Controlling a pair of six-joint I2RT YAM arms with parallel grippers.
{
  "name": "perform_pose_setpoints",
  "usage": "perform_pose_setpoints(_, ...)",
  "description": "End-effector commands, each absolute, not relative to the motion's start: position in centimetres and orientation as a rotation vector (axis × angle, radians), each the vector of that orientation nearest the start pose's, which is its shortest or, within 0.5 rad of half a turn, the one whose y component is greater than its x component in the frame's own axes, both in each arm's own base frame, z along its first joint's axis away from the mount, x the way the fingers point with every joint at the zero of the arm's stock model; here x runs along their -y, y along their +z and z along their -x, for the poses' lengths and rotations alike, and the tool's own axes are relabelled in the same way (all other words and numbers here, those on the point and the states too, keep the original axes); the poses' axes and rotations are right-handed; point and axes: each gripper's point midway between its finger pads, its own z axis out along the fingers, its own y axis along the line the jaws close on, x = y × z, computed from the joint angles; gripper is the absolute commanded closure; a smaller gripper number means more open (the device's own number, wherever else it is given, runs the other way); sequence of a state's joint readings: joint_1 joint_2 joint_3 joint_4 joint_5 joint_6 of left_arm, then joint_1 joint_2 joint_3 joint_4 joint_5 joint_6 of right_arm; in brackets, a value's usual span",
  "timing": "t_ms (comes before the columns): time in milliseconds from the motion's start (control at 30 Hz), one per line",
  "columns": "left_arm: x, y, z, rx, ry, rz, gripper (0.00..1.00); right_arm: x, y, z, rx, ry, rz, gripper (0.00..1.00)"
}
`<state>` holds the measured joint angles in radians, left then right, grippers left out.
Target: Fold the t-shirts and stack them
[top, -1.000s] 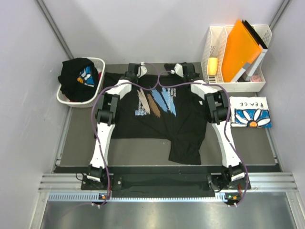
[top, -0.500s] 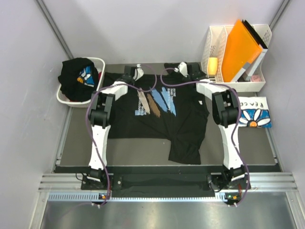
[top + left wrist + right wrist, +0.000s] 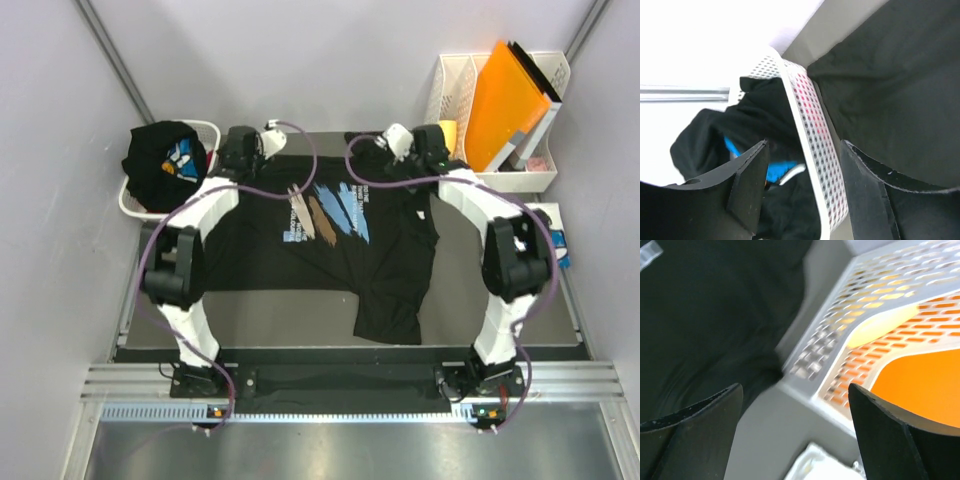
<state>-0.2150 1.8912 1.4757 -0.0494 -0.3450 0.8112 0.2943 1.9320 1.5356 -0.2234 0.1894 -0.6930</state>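
Note:
A black t-shirt (image 3: 330,240) with a blue, white and tan brush-stroke print lies spread face up on the grey mat, its lower right part bunched. My left gripper (image 3: 236,150) hovers open over the far left corner of its hem, beside the basket. In the left wrist view the left gripper (image 3: 804,149) holds nothing, with the basket wall and black cloth (image 3: 890,90) below it. My right gripper (image 3: 436,148) is open near the far right shoulder and also holds nothing (image 3: 795,390). Another black t-shirt (image 3: 160,160) sits bundled in the basket. A white daisy-print t-shirt (image 3: 548,212) is mostly hidden behind my right arm.
The white laundry basket (image 3: 208,135) stands at the far left, its perforated wall (image 3: 815,130) close under my left fingers. A white file rack (image 3: 540,180) with an orange folder (image 3: 510,100) stands at the far right, its mesh wall (image 3: 865,315) just ahead of my right gripper.
Both grippers have opened and let go of the shirt's far edge. The left arm swung out toward the basket and the right arm toward the file rack.

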Motion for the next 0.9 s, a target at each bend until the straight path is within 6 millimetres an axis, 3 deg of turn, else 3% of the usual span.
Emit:
perform_pose_setpoints(0, 4.2, 19.4, -48.7, -1.873, 0.58, -1.091, 0.37, -11.8, 15.4, -45.4, -1.984, -0.248, 1.249, 0.15)
perform_pose_setpoints(33, 3.9, 17.3, -46.8, -1.898, 0.581, -1.19, 0.39, -11.8, 14.8, -44.2, -1.976, -0.222, 1.319, 0.17)
perform_pose_setpoints(67, 3.6, 17.2, -45.8, -1.892, 0.589, -1.216, 0.41, -11.8, 15.4, -42.8, -1.963, -0.198, 1.339, 0.19)
perform_pose_setpoints(100, 3.4, 18.5, -44.5, -1.865, 0.601, -1.219, 0.41, -11.3, 13.2, -40.2, -2.017, -0.161, 1.405, 0.2)
perform_pose_setpoints(133, 3.1, 16.6, -42.6, -1.902, 0.586, -1.294, 0.41, -11.2, 12.6, -38.7, -1.993, -0.149, 1.488, 0.22)
perform_pose_setpoints(167, 2.9, 18.0, -41.4, -1.879, 0.594, -1.279, 0.41, -10.8, 11.5, -35.9, -1.992, -0.146, 1.547, 0.22)
perform_pose_setpoints(200, 2.9, 17.7, -40.2, -1.889, 0.579, -1.307, 0.41, -10.7, 11.2, -34.7, -1.948, -0.163, 1.617, 0.22)
perform_pose_setpoints(233, 2.7, 15.9, -37.9, -1.917, 0.551, -1.424, 0.46, -10.4, 10.8, -33.4, -1.931, -0.174, 1.657, 0.22)
perform_pose_setpoints(267, 2.5, 16.6, -36.4, -1.89, 0.558, -1.457, 0.47, -10.3, 10.0, -30.8, -1.912, -0.162, 1.718, 0.22)
perform_pose_setpoints(300, 2.3, 16.3, -35.4, -1.879, 0.563, -1.495, 0.48, -10.2, 9.9, -29.7, -1.884, -0.165, 1.764, 0.22)
perform_pose_setpoints(333, 2.0, 15.0, -33.9, -1.875, 0.563, -1.563, 0.47, -10.2, 9.7, -28.6, -1.872, -0.168, 1.795, 0.24)
perform_pose_setpoints(400, 2.2, 15.9, -32.4, -1.788, 0.575, -1.594, 0.46, -10.8, 9.3, -25.7, -1.829, -0.146, 1.865, 0.27)
perform_pose_setpoints(433, 2.2, 14.9, -31.8, -1.773, 0.571, -1.607, 0.46, -10.9, 9.1, -25.0, -1.826, -0.165, 1.879, 0.36)
perform_pose_setpoints(467, 2.2, 15.3, -31.6, -1.738, 0.585, -1.591, 0.46, -11.6, 8.9, -24.0, -1.793, -0.16, 1.91, 0.44)
perform_pose_setpoints(500, 2.2, 15.1, -31.7, -1.719, 0.605, -1.584, 0.47, -11.7, 8.8, -23.9, -1.808, -0.187, 1.897, 0.52)
perform_pose_setpoints(533, 1.9, 14.0, -31.6, -1.732, 0.614, -1.567, 0.5, -11.5, 9.1, -24.1, -1.82, -0.243, 1.88, 0.66)
perform_pose_setpoints(633, 1.7, 13.6, -32.8, -1.8, 0.61, -1.465, 0.96, -12.7, 9.9, -24.7, -1.892, -0.182, 1.802, 0.82)
perform_pose_setpoints(667, 1.6, 12.2, -32.7, -1.87, 0.578, -1.472, 1.0, -12.7, 10.7, -25.4, -1.899, -0.181, 1.77, 0.85)
perform_pose_setpoints(867, 2.5, 9.8, -34.1, -2.056, 0.373, -1.372, 1.0, -12.2, 10.7, -26.8, -1.862, -0.264, 1.833, 0.96)
